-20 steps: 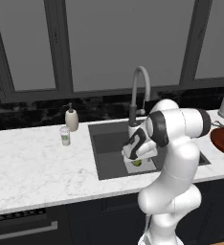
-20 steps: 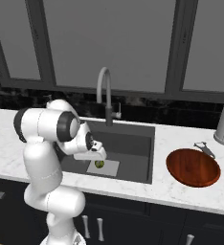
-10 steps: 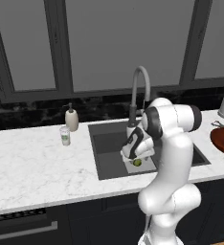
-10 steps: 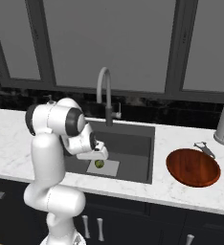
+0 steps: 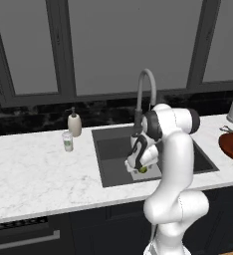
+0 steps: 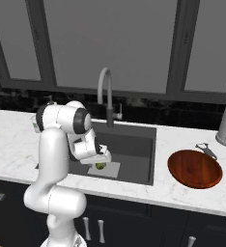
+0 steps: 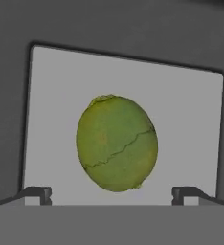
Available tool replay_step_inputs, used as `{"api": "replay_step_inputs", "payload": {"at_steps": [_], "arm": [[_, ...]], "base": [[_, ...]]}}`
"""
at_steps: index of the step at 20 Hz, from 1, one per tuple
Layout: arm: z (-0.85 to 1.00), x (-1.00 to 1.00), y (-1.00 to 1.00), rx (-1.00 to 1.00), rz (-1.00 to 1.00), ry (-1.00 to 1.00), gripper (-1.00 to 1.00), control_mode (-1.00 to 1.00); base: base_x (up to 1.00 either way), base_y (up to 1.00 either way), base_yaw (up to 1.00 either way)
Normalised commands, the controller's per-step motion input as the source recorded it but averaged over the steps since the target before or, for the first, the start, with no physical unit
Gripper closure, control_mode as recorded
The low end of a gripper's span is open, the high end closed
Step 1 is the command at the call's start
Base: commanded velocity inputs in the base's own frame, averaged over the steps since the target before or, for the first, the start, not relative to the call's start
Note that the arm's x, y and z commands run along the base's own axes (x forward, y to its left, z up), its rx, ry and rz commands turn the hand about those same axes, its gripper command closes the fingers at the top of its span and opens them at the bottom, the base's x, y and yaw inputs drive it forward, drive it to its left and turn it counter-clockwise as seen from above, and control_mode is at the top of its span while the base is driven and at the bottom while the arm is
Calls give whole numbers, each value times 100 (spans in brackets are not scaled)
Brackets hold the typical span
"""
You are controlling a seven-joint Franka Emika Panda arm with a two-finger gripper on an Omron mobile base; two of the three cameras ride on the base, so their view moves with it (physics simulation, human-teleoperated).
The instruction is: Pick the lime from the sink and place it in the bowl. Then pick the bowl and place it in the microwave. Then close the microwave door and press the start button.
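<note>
The lime [image 7: 117, 142] is a small round green fruit with a yellowish sheen and thin dark creases across its skin. It lies on the pale grey square mat [image 7: 181, 124] at the bottom of the sink [image 6: 134, 144], roughly at the mat's middle. The sink is a dark grey rectangular basin set into the worktop, with a grey gooseneck faucet [image 5: 145, 94] rising at its far edge. The bowl [image 6: 195, 169], wide, shallow, glossy red-brown, stands upright on the worktop just right of the sink, with nothing in it.
</note>
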Motion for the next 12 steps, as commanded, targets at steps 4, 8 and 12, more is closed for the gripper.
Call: {"api": "replay_step_inputs", "payload": {"at_steps": [4, 8, 12], "arm": [[-45, 40, 0, 0, 9, 0, -100, -100], [-30, 46, 0, 0, 7, 0, -100, -100], [-17, 21, 0, 0, 4, 0, 100, -100]], "base": [[0, 0, 0], [0, 0, 0], [0, 0, 0]]}}
